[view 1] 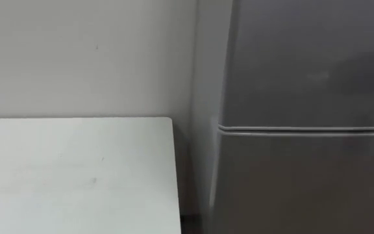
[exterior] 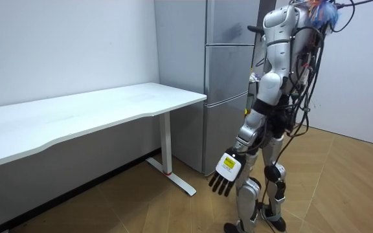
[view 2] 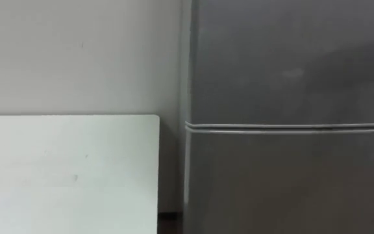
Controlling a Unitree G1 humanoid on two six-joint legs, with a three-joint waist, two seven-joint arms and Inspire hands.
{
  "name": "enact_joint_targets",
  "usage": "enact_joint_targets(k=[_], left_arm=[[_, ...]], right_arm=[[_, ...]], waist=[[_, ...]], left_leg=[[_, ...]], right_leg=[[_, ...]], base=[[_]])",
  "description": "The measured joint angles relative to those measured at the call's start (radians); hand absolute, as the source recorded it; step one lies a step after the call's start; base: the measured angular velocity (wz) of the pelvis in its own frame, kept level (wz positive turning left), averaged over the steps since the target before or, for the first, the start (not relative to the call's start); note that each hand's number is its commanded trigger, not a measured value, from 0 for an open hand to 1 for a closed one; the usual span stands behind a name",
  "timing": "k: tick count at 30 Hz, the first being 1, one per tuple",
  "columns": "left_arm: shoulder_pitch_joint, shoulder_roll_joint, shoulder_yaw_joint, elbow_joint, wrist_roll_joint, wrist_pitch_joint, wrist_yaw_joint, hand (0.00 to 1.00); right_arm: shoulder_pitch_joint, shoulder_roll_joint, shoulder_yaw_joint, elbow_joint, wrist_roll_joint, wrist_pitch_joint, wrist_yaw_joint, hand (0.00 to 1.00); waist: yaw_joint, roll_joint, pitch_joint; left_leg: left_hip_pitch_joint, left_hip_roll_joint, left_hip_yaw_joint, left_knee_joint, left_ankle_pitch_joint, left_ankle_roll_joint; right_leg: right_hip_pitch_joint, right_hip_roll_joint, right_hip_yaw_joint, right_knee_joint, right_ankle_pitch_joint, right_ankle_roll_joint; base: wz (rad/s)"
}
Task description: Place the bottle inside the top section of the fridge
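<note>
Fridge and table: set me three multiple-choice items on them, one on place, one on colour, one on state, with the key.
1. In the eye views, the table stands: A) left of the fridge; B) right of it; C) on top of it.
2. The table is: A) black; B) white; C) red.
3. The fridge's upper door is: A) wide open; B) missing; C) shut.
Key: 1 A, the table's edge lies left of the fridge's side; 2 B, its top shows plain white; 3 C, the door lies flush above the seam.
</note>
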Motion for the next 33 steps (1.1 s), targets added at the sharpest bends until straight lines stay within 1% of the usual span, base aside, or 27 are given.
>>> enact_joint_targets(k=[1,3,4,5,7,8,11,13,14,16,18,21,23,24,26,27,28,32,33], left_arm=[[-0.001,0.000,0.006,0.000,0.000,-0.003,0.001,0.00],[-0.003,0.000,0.016,0.002,-0.001,-0.010,0.001,0.00],[-0.003,0.000,0.017,0.004,-0.001,-0.012,0.001,0.00],[-0.002,0.000,0.017,0.004,-0.001,-0.012,0.000,0.00],[-0.002,-0.001,0.019,-0.001,-0.001,-0.011,-0.007,0.00],[-0.001,-0.001,0.019,-0.002,-0.002,-0.011,-0.007,0.00],[-0.003,-0.003,0.019,-0.007,-0.030,-0.010,-0.006,0.00],[-0.007,-0.003,0.020,-0.008,-0.043,-0.010,-0.006,0.00],[-0.008,-0.003,0.020,-0.010,-0.051,-0.011,-0.006,0.00],[-0.007,-0.003,0.021,-0.016,-0.079,-0.012,-0.005,0.00],[-0.004,-0.003,0.020,-0.016,-0.080,-0.012,-0.006,0.00],[-0.001,-0.005,0.037,-0.016,-0.080,-0.012,-0.006,0.00],[0.003,-0.004,0.044,-0.011,-0.080,-0.011,-0.005,0.00],[0.001,-0.005,0.044,-0.013,-0.084,-0.011,-0.005,0.00],[0.002,-0.007,0.052,-0.014,-0.104,-0.011,-0.005,0.00],[0.003,-0.007,0.055,-0.014,-0.116,-0.011,-0.005,0.00],[0.002,-0.007,0.054,-0.014,-0.116,-0.011,-0.005,0.00],[0.001,-0.007,0.055,-0.027,-0.117,-0.011,-0.006,0.00],[0.001,-0.008,0.054,-0.043,-0.118,-0.011,-0.008,0.00]], right_arm=[[0.005,-0.008,-0.017,-0.001,0.015,0.000,-0.005,0.00],[0.017,-0.011,-0.040,-0.007,0.015,0.000,-0.012,0.00],[0.029,-0.013,-0.049,-0.013,0.017,-0.001,-0.018,0.00],[0.036,-0.014,-0.052,-0.017,0.017,-0.001,-0.022,0.00],[0.083,-0.014,-0.074,-0.041,0.017,-0.001,-0.025,0.00],[0.093,-0.014,-0.079,-0.042,0.019,-0.001,-0.025,0.00],[0.136,-0.014,-0.108,-0.039,0.033,-0.001,-0.042,0.00],[0.151,-0.014,-0.129,-0.032,0.054,-0.001,-0.061,0.00],[0.156,-0.014,-0.132,-0.031,0.055,-0.001,-0.062,0.00],[0.199,-0.014,-0.139,-0.002,0.067,-0.002,-0.062,0.00],[0.238,-0.013,-0.148,0.020,0.091,0.003,-0.067,0.00],[0.306,-0.008,-0.171,0.068,0.109,0.016,-0.069,0.00],[0.339,-0.003,-0.171,0.120,0.109,0.016,-0.072,0.00],[0.372,0.004,-0.171,0.149,0.109,0.017,-0.073,0.00],[0.410,0.035,-0.176,0.172,0.114,0.018,-0.074,0.00],[0.431,0.058,-0.181,0.174,0.143,0.018,-0.078,0.00],[0.442,0.077,-0.182,0.180,0.172,0.018,-0.081,0.00],[0.461,0.108,-0.182,0.239,0.239,0.017,-0.102,0.00],[0.468,0.122,-0.177,0.241,0.264,0.016,-0.102,0.00]], waist=[[-0.005,-0.004,0.0027],[-0.016,-0.011,0.0067],[-0.018,-0.015,0.0076],[-0.019,-0.016,0.0076],[-0.019,-0.017,0.0066],[-0.020,-0.017,0.0064],[-0.024,-0.012,0.0037],[-0.030,-0.003,-0.0028],[-0.032,-0.002,-0.0038],[-0.041,-0.004,-0.0029],[-0.041,-0.007,-0.0012],[-0.046,-0.007,-0.0011],[-0.047,-0.006,-0.0005],[-0.047,-0.006,-0.0005],[-0.047,-0.005,-0.0003],[-0.046,-0.002,0.0001],[-0.047,0.003,0.0012],[-0.043,0.016,0.0028],[-0.045,0.021,0.0044]], left_leg=[[0.002,0.000,0.000,0.000,-0.001,-0.001],[0.004,0.000,0.000,-0.004,-0.001,-0.001],[0.004,0.001,0.003,-0.004,-0.001,-0.001],[0.004,0.001,0.004,-0.004,-0.002,-0.002],[0.000,0.003,0.013,-0.004,-0.003,-0.002],[-0.001,0.003,0.016,-0.004,-0.004,-0.002],[-0.006,0.004,0.020,-0.003,-0.004,-0.001],[-0.005,0.004,0.022,-0.003,-0.004,-0.001],[-0.004,0.004,0.022,-0.003,-0.004,-0.001],[0.008,0.004,0.024,-0.005,-0.004,-0.002],[0.014,0.004,0.025,-0.010,-0.003,-0.002],[0.016,0.004,0.028,-0.011,-0.003,-0.002],[0.014,0.004,0.029,-0.011,-0.003,-0.002],[0.013,0.004,0.029,-0.011,-0.004,-0.002],[0.013,0.003,0.031,-0.012,-0.004,-0.002],[0.013,0.003,0.035,-0.012,-0.004,-0.002],[0.015,0.003,0.039,-0.012,-0.005,-0.002],[0.023,0.002,0.051,-0.012,-0.008,-0.001],[0.021,0.002,0.051,-0.012,-0.008,-0.001]], right_leg=[[0.001,0.000,0.001,-0.001,0.000,0.000],[-0.002,0.000,0.002,-0.001,-0.001,0.002],[-0.005,0.000,0.005,-0.001,-0.001,0.002],[-0.007,0.000,0.006,-0.001,-0.001,0.002],[-0.015,0.001,0.014,-0.001,-0.001,0.002],[-0.017,0.001,0.016,-0.001,-0.001,0.002],[-0.024,0.000,0.019,0.001,-0.001,0.002],[-0.025,0.000,0.019,0.003,-0.001,0.002],[-0.024,0.000,0.019,0.003,-0.001,0.002],[-0.012,0.000,0.019,0.002,-0.001,0.002],[-0.010,0.000,0.020,0.002,-0.001,0.002],[-0.010,0.000,0.023,0.002,-0.001,0.002],[-0.010,0.000,0.022,0.001,-0.001,0.002],[-0.012,0.000,0.022,0.000,-0.001,0.002],[-0.012,-0.001,0.025,-0.002,-0.004,0.004],[-0.014,-0.001,0.030,-0.003,-0.006,0.003],[-0.014,0.000,0.036,-0.003,-0.008,0.003],[-0.012,-0.001,0.047,-0.003,-0.009,0.003],[-0.013,-0.001,0.047,-0.003,-0.009,0.004]], base=[[0.00],[0.00],[-0.05],[-0.07],[-0.10],[-0.14],[-0.06],[0.00],[0.00],[0.00],[-0.02],[-0.03],[-0.02],[0.00],[-0.03],[-0.08],[-0.10],[-0.07],[0.00]])
